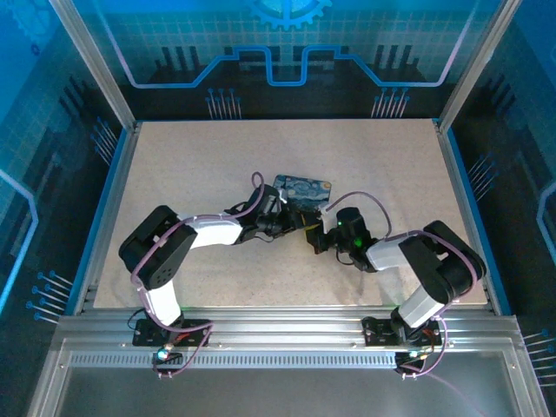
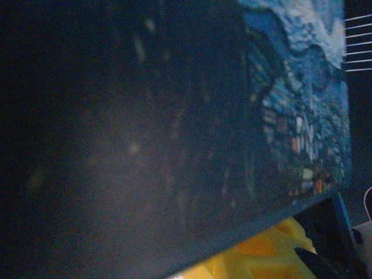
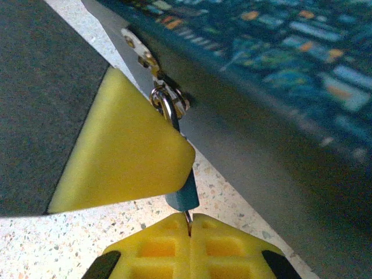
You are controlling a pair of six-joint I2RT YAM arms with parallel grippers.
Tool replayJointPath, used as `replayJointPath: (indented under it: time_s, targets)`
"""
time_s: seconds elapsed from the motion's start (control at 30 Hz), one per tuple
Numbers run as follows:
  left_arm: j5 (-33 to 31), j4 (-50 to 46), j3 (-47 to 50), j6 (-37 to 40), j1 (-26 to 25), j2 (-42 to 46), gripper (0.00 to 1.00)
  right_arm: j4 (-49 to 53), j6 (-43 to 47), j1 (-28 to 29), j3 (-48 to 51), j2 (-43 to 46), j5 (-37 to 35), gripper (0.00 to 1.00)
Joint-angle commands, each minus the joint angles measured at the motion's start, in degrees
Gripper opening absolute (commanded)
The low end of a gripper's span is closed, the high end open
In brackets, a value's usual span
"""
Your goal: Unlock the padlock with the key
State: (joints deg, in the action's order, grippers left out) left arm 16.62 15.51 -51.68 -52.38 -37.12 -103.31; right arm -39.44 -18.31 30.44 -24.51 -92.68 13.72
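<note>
Right wrist view: the right gripper (image 3: 189, 235) pinches the key (image 3: 188, 217) at the padlock (image 3: 183, 195) base beside the starry tin (image 3: 279, 52); a pad (image 3: 128, 151) of the left gripper (image 1: 295, 215) touches the padlock, grip unclear.

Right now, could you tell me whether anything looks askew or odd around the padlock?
Nothing looks damaged or spilled. The painted tin lies slightly askew to the edges of the table, and the padlock on its latch sits tight beside the left gripper's pad, while the right gripper is shut on the key below it.
</note>
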Motion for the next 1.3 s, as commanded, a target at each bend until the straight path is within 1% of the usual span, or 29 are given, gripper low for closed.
replayJointPath:
  time_s: [0.0, 0.07, 0.13, 0.33, 0.43, 0.5, 0.73, 0.97, 1.1, 1.27]
  targets:
    - [4.22, 0.35, -2.21, 0.79, -0.65, -1.8, 0.3, -2.2, -3.08, 1.46, -2.24, -1.71, 3.01, 0.0]
    - [3.87, 0.06, -2.06, 1.19, -0.51, -1.64, 0.35, -1.38, -3.31, 1.36, -2.52, -1.89, 2.73, 0.0]
    - [3.43, 0.02, -1.48, 1.67, -0.1, -0.8, 0.4, 1.77, -2.93, 1.26, -3.88, -1.63, 2.98, 0.0]
    - [2.97, 1.45, 1.88, 2.83, 1.86, 4.51, 0.55, 7.59, -3.9, 1.1, -6.56, -2.5, 5.49, 0.0]
    - [3.08, 4.85, 5.08, 1.33, 3.06, 6.8, 0.61, 9.97, -4.66, 1.03, -7.7, -2.24, 6.94, 0.0]
    - [3.07, 8.52, 7.65, -0.66, 3.74, 7.9, 0.63, 10.59, -5.91, 1.03, -8.17, -2.15, 8.3, 0.0]
    - [0.87, 20.62, 16.66, -7.8, 5.6, 8.17, 0.64, 11.67, -10.33, 1.03, -8.27, -1.91, 10.36, 0.0]
    - [1.0, 28.29, 18.97, -12.14, 5.69, 4.71, 0.6, 10.2, -15.88, 1.12, -8.27, -1.87, 13.22, 0.0]
    - [1.35, 30.27, 18.98, -13.04, 5.53, 2.85, 0.58, 9.58, -18.46, 1.15, -8.27, -1.89, 13.88, 0.0]
    - [0.69, 29.93, 19.04, -13.16, 5.14, 2.0, 0.57, 10.28, -20.75, 1.2, -8.79, -0.94, 14.27, 0.0]
